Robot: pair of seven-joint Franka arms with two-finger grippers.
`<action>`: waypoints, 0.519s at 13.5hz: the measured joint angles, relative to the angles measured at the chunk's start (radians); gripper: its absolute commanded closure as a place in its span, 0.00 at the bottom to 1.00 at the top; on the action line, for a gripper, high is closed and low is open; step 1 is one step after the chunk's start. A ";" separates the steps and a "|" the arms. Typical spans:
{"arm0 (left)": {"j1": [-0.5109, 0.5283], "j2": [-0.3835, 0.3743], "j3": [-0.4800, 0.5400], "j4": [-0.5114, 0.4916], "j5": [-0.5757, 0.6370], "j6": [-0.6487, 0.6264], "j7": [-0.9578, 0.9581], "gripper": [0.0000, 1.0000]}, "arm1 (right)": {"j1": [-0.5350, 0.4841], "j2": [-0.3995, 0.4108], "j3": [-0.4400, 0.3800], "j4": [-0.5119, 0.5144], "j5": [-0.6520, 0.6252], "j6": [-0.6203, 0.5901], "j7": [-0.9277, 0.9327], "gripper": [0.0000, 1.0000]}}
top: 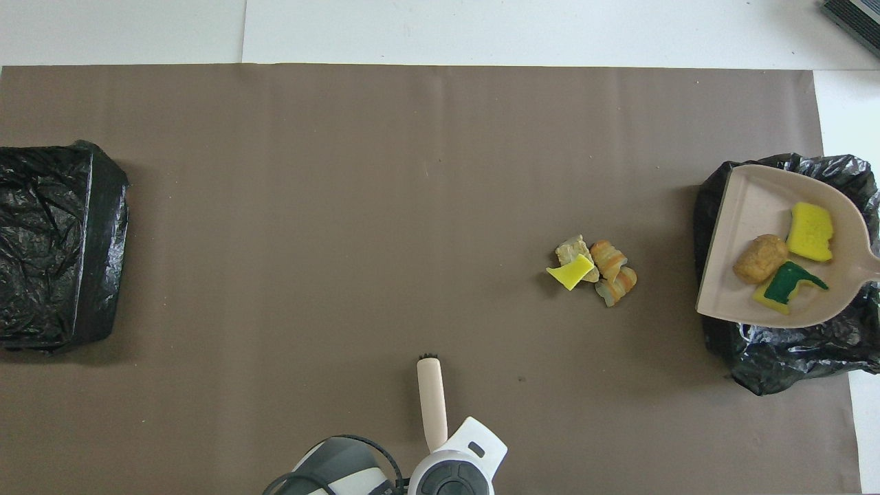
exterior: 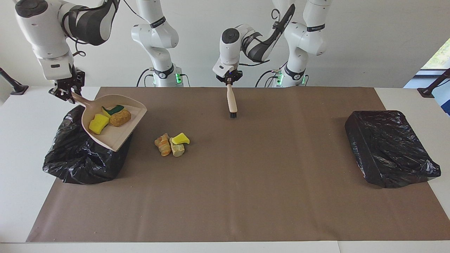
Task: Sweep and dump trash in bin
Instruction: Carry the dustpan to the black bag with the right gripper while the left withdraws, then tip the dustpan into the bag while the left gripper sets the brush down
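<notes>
My right gripper (exterior: 66, 95) is cut off overhead; it pinches the handle of the dustpan (exterior: 121, 135), held over one of two bins (exterior: 75, 160). Three scraps (exterior: 109, 117) ride in the pan, below my fingers; three more (exterior: 171, 144) lie on the mat. My left gripper (exterior: 229, 80) clamps one brush (exterior: 231, 102).

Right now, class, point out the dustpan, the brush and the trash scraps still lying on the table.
dustpan (exterior: 116, 135), facing view, on the bare floor of the pan near its lip
brush (exterior: 231, 101), facing view, on the middle of its pale handle
trash scraps (top: 592, 271), overhead view, on the middle of the heap
</notes>
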 measured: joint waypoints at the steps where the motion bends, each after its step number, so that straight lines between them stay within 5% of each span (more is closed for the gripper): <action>1: 0.000 0.017 0.000 -0.002 0.000 0.020 0.000 0.73 | -0.006 0.004 0.000 -0.006 -0.084 0.011 -0.037 1.00; 2: 0.000 0.026 0.000 0.000 0.000 0.031 0.000 0.56 | -0.003 0.005 0.003 -0.013 -0.162 0.021 -0.062 1.00; 4: 0.001 0.028 0.002 0.003 0.000 0.030 0.001 0.00 | 0.007 0.005 0.013 -0.033 -0.250 0.083 -0.128 1.00; 7: 0.022 0.026 0.016 0.032 0.000 0.030 0.032 0.00 | 0.008 0.005 0.014 -0.059 -0.325 0.170 -0.242 1.00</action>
